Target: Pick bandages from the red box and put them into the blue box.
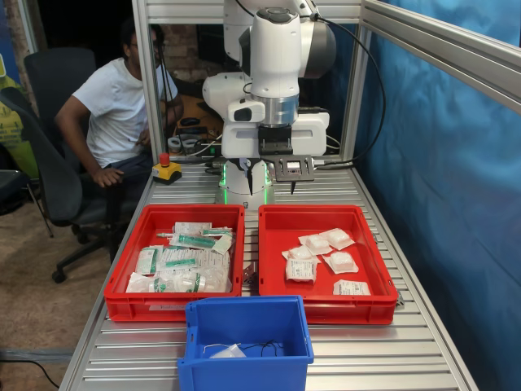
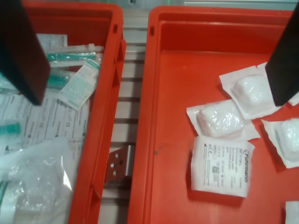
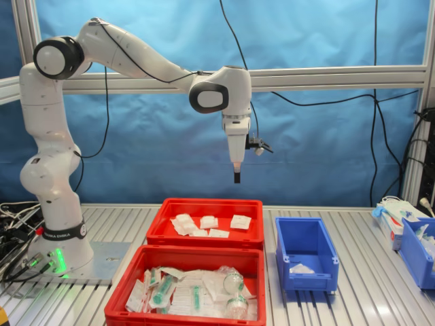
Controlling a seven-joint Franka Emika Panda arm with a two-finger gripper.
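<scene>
Hanging high above the table with its two dark fingers (image 2: pixel 23 51) spread wide and nothing between them, the gripper (image 3: pixel 236 176) is at the reaching step, before any pick. Below it the bandages (image 2: pixel 219 119) lie loose on the floor of the red box (image 1: pixel 273 261), apart from the twin red tray (image 1: pixel 134 236) crowded with green-printed packets (image 1: pixel 183 261). Next it must drop onto one pouch, close, then carry it to the blue box (image 1: pixel 244 314), where something white (image 1: pixel 228 352) already lies.

Arm raised, hand (image 3: pixel 236 178) pointing straight down, fingers apart, empty
</scene>
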